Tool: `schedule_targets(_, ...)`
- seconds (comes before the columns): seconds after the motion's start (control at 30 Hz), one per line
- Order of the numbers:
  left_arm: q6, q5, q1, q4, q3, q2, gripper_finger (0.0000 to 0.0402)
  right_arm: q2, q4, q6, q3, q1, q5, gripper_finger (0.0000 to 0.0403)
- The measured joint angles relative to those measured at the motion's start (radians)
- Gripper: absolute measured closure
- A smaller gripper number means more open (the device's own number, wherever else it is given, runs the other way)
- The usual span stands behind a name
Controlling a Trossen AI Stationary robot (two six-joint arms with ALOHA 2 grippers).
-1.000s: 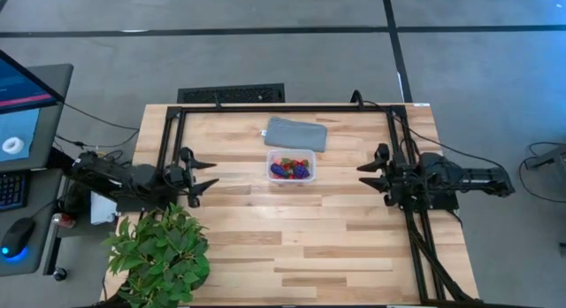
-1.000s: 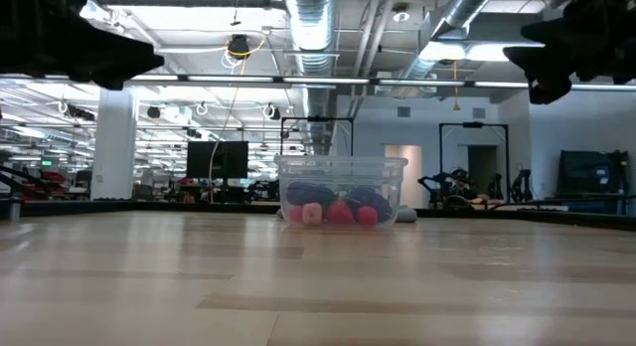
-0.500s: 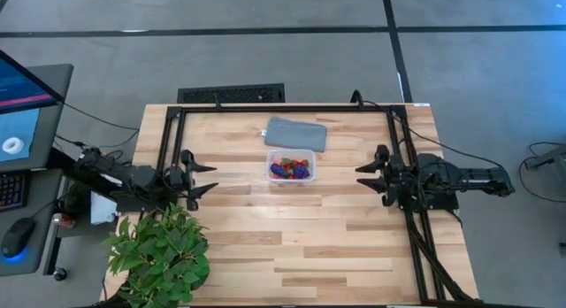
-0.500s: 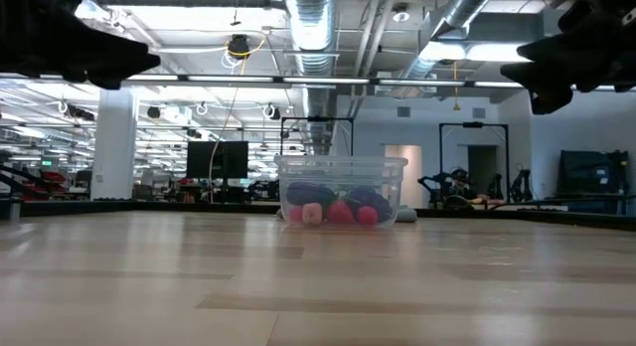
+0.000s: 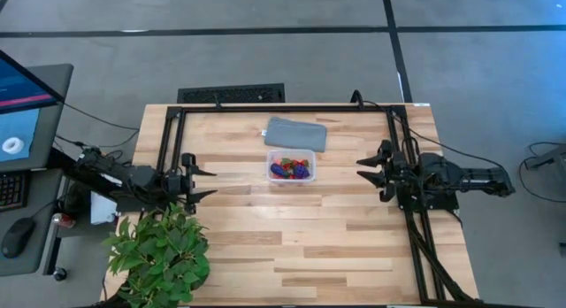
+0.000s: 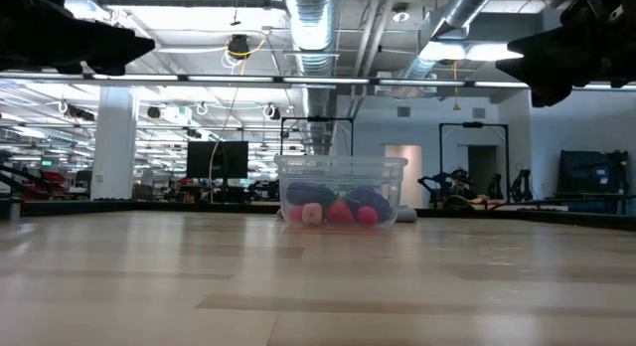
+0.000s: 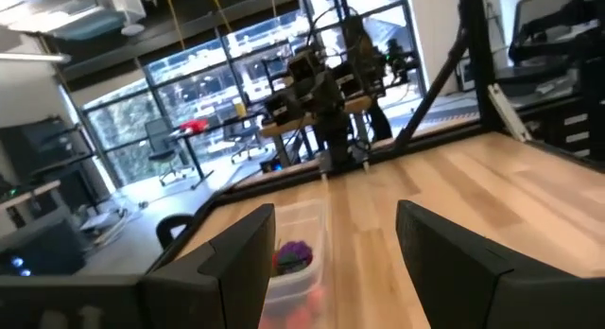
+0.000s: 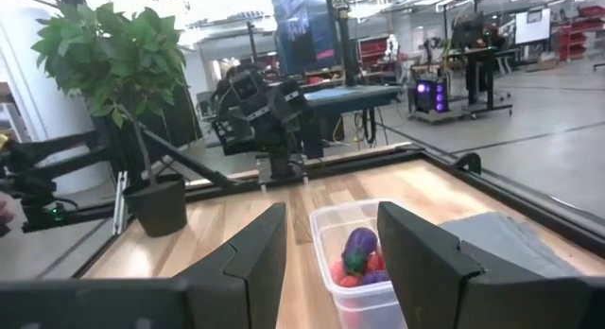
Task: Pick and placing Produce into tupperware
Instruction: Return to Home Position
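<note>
My left tool [image 5: 210, 182] has shifted slightly toward the front of the worktop [image 5: 292, 237] since a second ago. From above, it and my right tool [image 5: 363, 169] hang empty, fingers apart, flanking the tupperware [image 5: 291, 151] that holds the produce [image 5: 292, 169]. The low view shows the fruit inside, so I judge only parking remains. In the right wrist view the grey pad [image 8: 510, 239] lies just beside the tupperware, and the plant [image 8: 104, 45] stands near my left arm.
</note>
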Motion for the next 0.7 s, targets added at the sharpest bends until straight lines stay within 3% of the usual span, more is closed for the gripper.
schedule_targets(0.47, -0.031, 0.133, 0.0, -0.034, -0.001, 0.006, 0.0189, 0.0, -0.175, -0.01, 0.0, 0.002, -0.009, 0.0212)
schedule_targets(0.7, -0.002, 0.138, 0.0, -0.035, -0.001, 0.006, 0.0189, 0.0, -0.181, -0.035, 0.001, 0.001, -0.008, 0.0212)
